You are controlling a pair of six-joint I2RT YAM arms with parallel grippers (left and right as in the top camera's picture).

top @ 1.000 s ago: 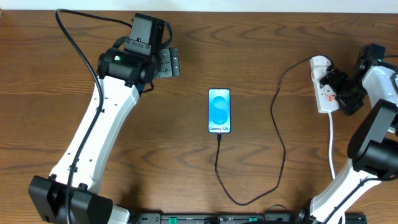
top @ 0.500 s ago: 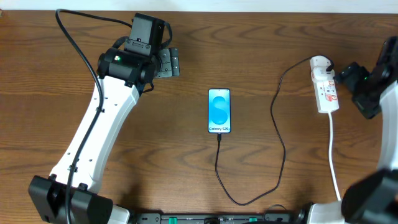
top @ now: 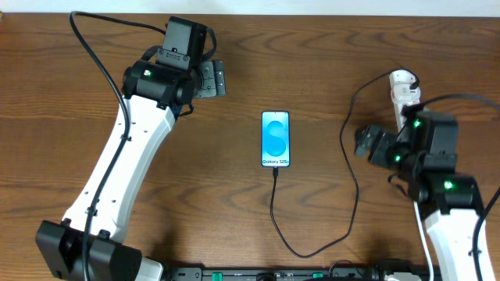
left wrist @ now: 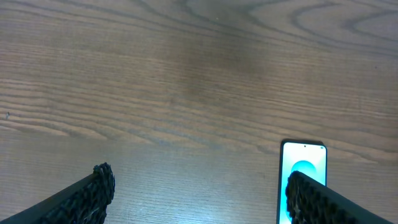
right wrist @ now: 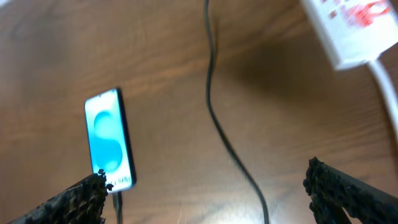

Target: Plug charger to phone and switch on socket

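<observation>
The phone (top: 275, 139) lies flat mid-table, screen lit blue; it also shows in the left wrist view (left wrist: 303, 165) and the right wrist view (right wrist: 109, 140). The thin black charger cable (top: 353, 195) meets the phone's bottom edge, loops toward the front and runs up to the white socket strip (top: 402, 86), which also shows in the right wrist view (right wrist: 348, 28). My right gripper (top: 366, 144) hovers open and empty over the cable (right wrist: 214, 118), left of the socket (right wrist: 205, 180). My left gripper (top: 212, 78) is open and empty, far left of the phone (left wrist: 201, 186).
The socket's thick white cord (right wrist: 388, 87) runs toward the front under my right arm (top: 449, 195). My left arm (top: 125, 172) stretches across the left side of the wooden table (top: 234, 203).
My right arm has swung from beside the socket at the far right edge to the left and forward, its gripper now above the cable. The left arm, phone and cable have not moved.
</observation>
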